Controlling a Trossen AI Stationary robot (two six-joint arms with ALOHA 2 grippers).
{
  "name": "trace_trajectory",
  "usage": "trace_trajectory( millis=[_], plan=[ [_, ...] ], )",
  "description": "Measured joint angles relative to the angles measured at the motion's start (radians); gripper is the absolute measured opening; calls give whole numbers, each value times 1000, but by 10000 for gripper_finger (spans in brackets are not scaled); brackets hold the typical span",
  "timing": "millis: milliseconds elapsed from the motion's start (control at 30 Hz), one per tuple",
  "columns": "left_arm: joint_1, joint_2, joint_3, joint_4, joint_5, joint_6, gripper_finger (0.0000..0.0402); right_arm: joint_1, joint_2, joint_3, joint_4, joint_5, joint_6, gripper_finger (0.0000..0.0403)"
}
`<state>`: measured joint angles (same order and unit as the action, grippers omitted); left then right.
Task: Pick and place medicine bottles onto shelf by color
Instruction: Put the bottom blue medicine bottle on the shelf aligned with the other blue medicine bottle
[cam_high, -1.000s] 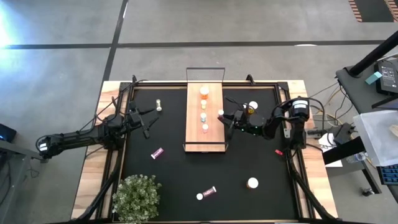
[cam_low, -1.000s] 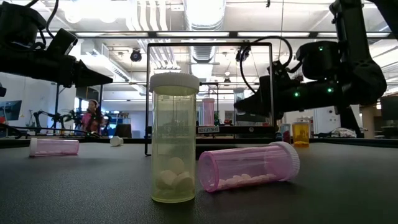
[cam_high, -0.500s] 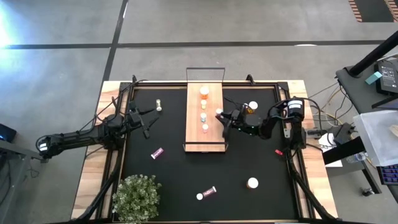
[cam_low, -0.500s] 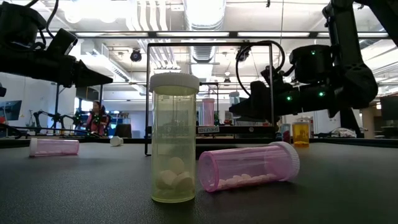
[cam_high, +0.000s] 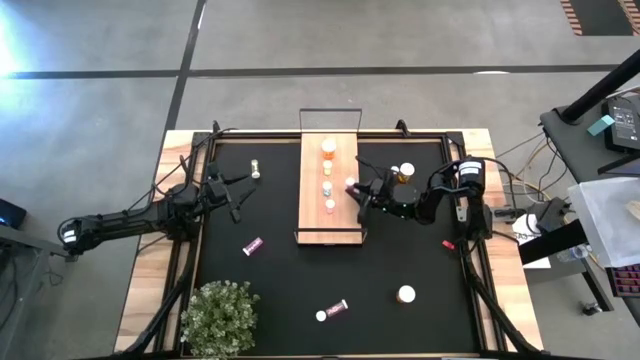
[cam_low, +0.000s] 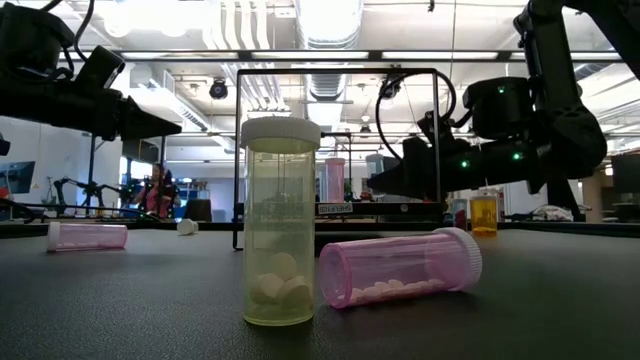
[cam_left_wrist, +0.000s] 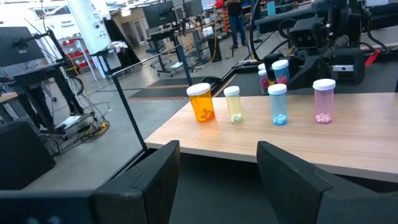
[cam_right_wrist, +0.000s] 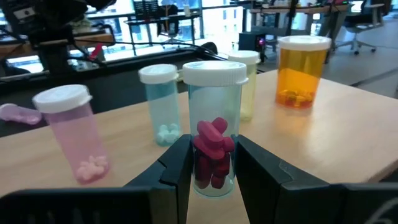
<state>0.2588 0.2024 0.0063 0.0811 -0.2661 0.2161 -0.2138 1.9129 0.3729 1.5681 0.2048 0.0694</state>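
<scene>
The shelf (cam_high: 329, 225) is a light-wood board with a black wire frame in the middle of the black mat. Several upright medicine bottles stand on it in a row: amber (cam_right_wrist: 301, 71), pale yellow (cam_right_wrist: 247, 84), pale blue (cam_right_wrist: 160, 106) and pink (cam_right_wrist: 69, 134). My right gripper (cam_high: 357, 192) is at the shelf's right edge, shut on a pale teal bottle (cam_right_wrist: 214, 124) with a white cap and magenta pills. My left gripper (cam_high: 238, 196) hovers open and empty left of the shelf, facing it (cam_left_wrist: 217, 180). My right gripper pinches the teal bottle's lower body (cam_right_wrist: 214, 171) between its two fingers, one on each side. The fingers come level from the table's right side. The bottle stands upright over the board's right edge; I cannot tell whether its base touches the board.
On the mat are an amber bottle (cam_high: 404, 173) behind my right gripper, another amber one (cam_high: 406, 294) near right, a lying pink one (cam_high: 252, 245), a lying pink (cam_low: 400, 268) and upright pale pair (cam_low: 280, 235) at the near edge, a small pale one (cam_high: 256, 168), a red bit (cam_high: 448, 243) and a plant (cam_high: 220, 315).
My right gripper has moved a little toward the table's left edge, carrying the teal bottle upright to the shelf's right edge. It has stayed shut on the bottle.
</scene>
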Motion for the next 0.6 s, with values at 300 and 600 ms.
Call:
trace_trajectory(
  millis=[300,600],
  plan=[
    [0,0,0,0,0,0,199,3,-2,10,-7,-48,-1,98],
    [0,0,0,0,0,0,199,11,-3,13,-8,-52,-28,98]
  ],
)
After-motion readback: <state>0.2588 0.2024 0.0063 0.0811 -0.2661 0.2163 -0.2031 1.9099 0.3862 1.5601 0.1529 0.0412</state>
